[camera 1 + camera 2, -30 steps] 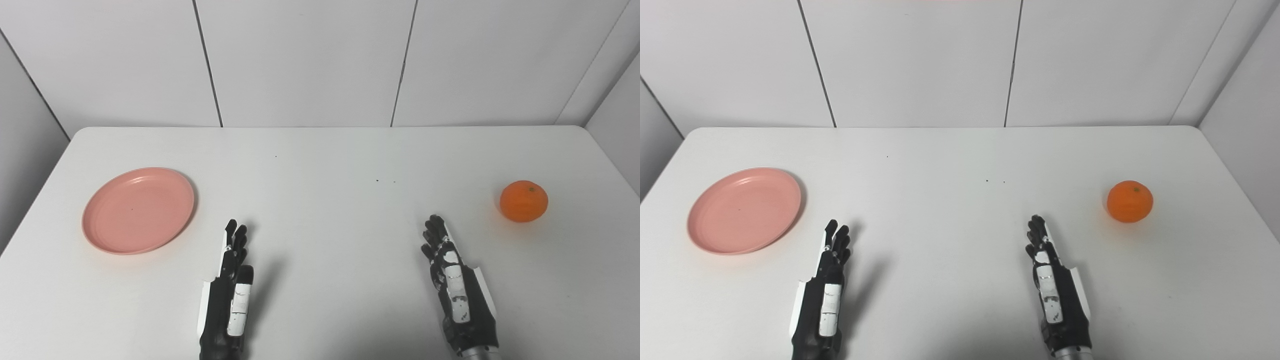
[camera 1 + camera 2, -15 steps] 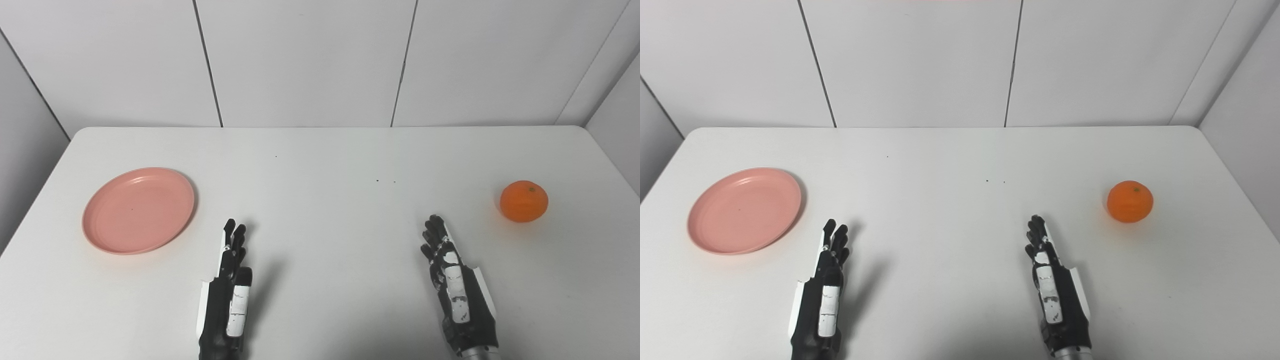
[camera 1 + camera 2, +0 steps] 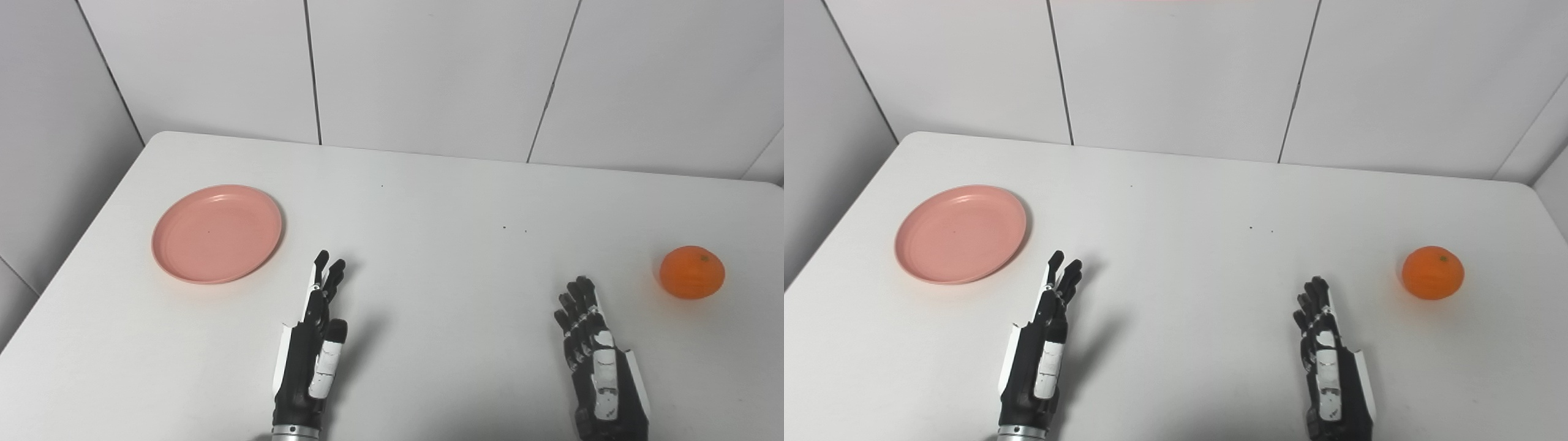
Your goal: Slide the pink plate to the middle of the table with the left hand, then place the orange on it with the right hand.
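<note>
The pink plate [image 3: 217, 233] is lying on the left part of the white table [image 3: 429, 202], up and to the left of the left hand [image 3: 312, 349], near but apart from its fingertips. That hand is extending flat, holding nothing. The orange [image 3: 692, 272] is sitting far right, beyond the right hand [image 3: 597, 361], which is likewise reaching out released.

Bare table [image 3: 429, 269] lies between left hand [image 3: 312, 349] and plate [image 3: 217, 233]; nothing blocks that path. Right hand [image 3: 597, 367] has open surface toward orange [image 3: 692, 272]
</note>
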Available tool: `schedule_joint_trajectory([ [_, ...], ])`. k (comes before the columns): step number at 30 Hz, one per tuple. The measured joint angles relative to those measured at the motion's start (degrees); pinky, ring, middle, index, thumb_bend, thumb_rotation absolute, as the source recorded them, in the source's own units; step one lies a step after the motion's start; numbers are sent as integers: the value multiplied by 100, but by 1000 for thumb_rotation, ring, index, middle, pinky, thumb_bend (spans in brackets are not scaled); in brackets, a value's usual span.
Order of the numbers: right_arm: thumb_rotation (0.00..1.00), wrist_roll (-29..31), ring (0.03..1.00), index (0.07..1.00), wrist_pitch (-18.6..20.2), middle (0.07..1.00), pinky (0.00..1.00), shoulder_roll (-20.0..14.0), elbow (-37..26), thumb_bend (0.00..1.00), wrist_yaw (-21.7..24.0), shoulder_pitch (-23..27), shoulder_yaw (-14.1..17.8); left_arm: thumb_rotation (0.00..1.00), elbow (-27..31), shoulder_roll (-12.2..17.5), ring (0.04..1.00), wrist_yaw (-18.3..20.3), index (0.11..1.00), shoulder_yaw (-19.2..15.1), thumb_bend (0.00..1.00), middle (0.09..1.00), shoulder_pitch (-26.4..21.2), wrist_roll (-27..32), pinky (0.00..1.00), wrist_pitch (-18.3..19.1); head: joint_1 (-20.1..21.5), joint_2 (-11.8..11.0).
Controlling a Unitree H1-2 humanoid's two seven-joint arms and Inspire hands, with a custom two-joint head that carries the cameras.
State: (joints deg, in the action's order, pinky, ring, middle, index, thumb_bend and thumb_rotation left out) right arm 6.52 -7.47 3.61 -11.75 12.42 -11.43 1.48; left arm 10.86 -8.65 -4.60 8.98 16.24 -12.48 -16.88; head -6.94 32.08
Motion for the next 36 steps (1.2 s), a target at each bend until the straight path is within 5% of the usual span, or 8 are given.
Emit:
schedule_joint_trajectory([
  [1, 1000, 8, 1000, 998, -18, 1000, 1000, -6, 8, 890, 17, 1, 1, 1000, -6, -2, 948, -3, 967, 3, 991, 943, 0, -9, 949, -14, -174, -165],
  [9, 1000, 204, 1000, 1000, -289, 1000, 1000, -52, 149, 877, 84, 24, 71, 1000, -141, -25, 940, -126, 951, 46, 955, 927, -16, -248, 914, -285, -439, -430],
  [19, 1000, 251, 1000, 1000, -516, 1000, 1000, -85, 246, 880, 223, 51, 82, 1000, -241, -42, 926, -155, 942, 20, 976, 915, -49, -260, 889, -494, -387, -685],
  [36, 1000, 182, 1000, 1000, -582, 1000, 1000, -103, 311, 889, 222, 75, 72, 1000, -310, -26, 893, -138, 967, -51, 1000, 907, -77, 146, 875, -643, -334, -765],
])
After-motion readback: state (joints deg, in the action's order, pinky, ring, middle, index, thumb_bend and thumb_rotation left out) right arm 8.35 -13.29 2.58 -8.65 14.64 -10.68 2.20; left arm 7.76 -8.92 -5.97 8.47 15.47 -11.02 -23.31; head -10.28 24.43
